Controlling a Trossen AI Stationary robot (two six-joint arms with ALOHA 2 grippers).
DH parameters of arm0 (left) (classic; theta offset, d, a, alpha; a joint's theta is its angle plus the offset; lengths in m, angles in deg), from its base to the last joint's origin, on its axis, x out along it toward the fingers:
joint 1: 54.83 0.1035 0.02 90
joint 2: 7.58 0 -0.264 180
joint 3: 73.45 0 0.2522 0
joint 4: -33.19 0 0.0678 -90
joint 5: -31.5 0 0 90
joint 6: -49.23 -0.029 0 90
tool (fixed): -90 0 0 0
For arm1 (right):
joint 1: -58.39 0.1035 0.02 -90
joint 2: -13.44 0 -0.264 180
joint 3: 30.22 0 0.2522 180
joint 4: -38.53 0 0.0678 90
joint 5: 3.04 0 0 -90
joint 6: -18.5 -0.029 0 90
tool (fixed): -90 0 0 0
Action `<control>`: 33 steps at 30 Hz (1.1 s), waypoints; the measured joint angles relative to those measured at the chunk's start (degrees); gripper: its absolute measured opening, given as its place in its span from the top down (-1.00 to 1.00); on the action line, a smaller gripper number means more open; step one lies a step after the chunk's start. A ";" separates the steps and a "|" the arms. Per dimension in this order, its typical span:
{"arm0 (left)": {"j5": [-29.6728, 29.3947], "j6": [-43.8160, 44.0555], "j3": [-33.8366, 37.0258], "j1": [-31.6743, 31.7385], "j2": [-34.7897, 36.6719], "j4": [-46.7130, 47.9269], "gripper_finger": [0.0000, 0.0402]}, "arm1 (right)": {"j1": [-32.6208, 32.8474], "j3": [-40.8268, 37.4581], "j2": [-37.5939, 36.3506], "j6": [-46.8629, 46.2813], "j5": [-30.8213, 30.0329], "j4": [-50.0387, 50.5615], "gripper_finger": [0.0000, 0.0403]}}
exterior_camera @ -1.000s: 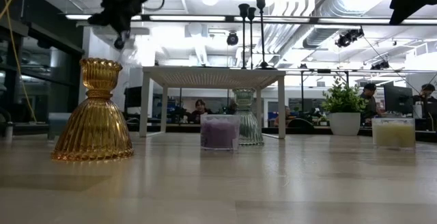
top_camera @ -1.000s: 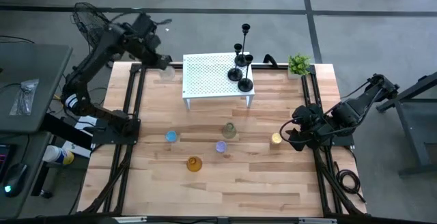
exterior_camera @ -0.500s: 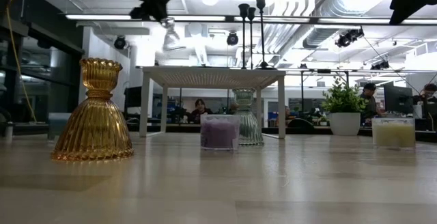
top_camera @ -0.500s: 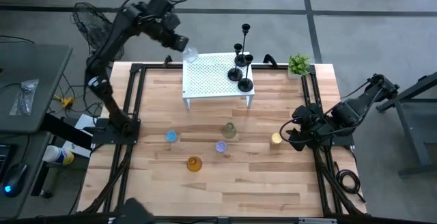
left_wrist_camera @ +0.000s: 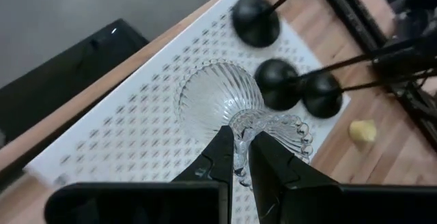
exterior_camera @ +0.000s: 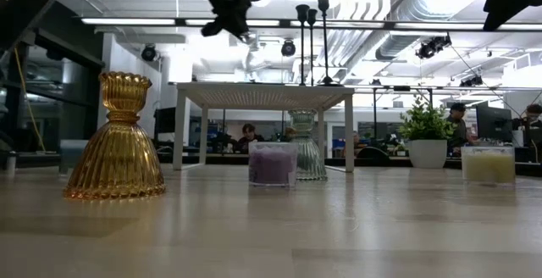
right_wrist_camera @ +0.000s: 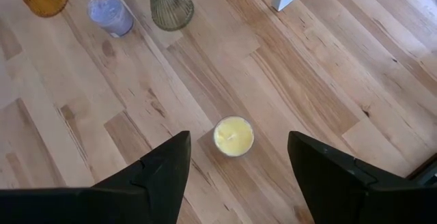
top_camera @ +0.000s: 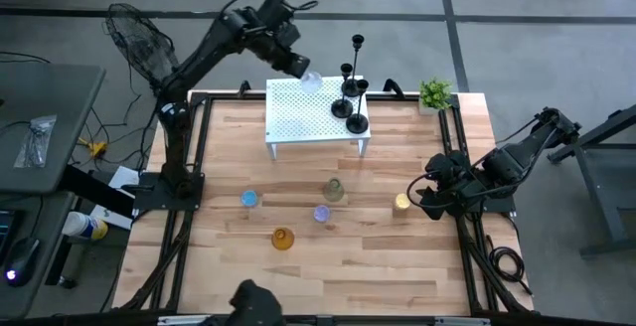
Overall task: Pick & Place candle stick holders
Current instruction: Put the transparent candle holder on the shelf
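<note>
The left gripper [left_wrist_camera: 235, 157] jaws pinch a clear glass holder [left_wrist_camera: 222, 101] above the white rack [left_wrist_camera: 136, 142]. Black candlesticks [left_wrist_camera: 276, 84] stand just beyond the jaws; a careless descent could topple them. The right gripper [right_wrist_camera: 235, 166] jaws gape wide

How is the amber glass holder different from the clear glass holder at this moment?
The amber glass holder stands upright on the wooden table, untouched; the clear glass holder is held tilted in the air by the left gripper, above the white perforated shelf. The amber one is coloured, the clear one colourless. Both are ribbed glass with a flared base.
</note>
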 joint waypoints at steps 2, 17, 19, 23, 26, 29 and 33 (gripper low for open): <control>-0.46 1.18 -0.02 -0.77 -0.71 -2.28 0.90 | 0.00 0.00 0.00 -0.02 0.00 0.00 -0.19; -4.79 5.97 -0.02 -3.77 -6.32 -7.85 0.90 | 0.00 0.00 0.00 -0.46 -0.01 -0.03 -0.19; -5.24 6.15 -0.02 -3.73 -6.36 -7.96 0.90 | 0.00 0.00 0.00 -0.64 -0.01 -0.03 -0.19; -5.04 6.77 -0.02 -3.73 -6.36 -9.04 0.90 | -0.02 0.00 0.00 -0.64 -0.14 -0.03 -0.19; -4.92 6.84 -0.02 -3.71 -6.36 -8.63 0.90 | -0.02 0.00 0.00 -0.62 -1.19 -0.08 -0.19; -5.17 7.00 -0.02 -3.71 -6.50 -8.91 0.90 | -0.02 0.00 0.00 -0.62 -1.50 -0.06 -0.19; -5.76 7.43 -0.02 -3.71 -6.60 -8.57 0.90 | -0.53 0.00 0.00 -0.62 -1.43 -0.08 -0.19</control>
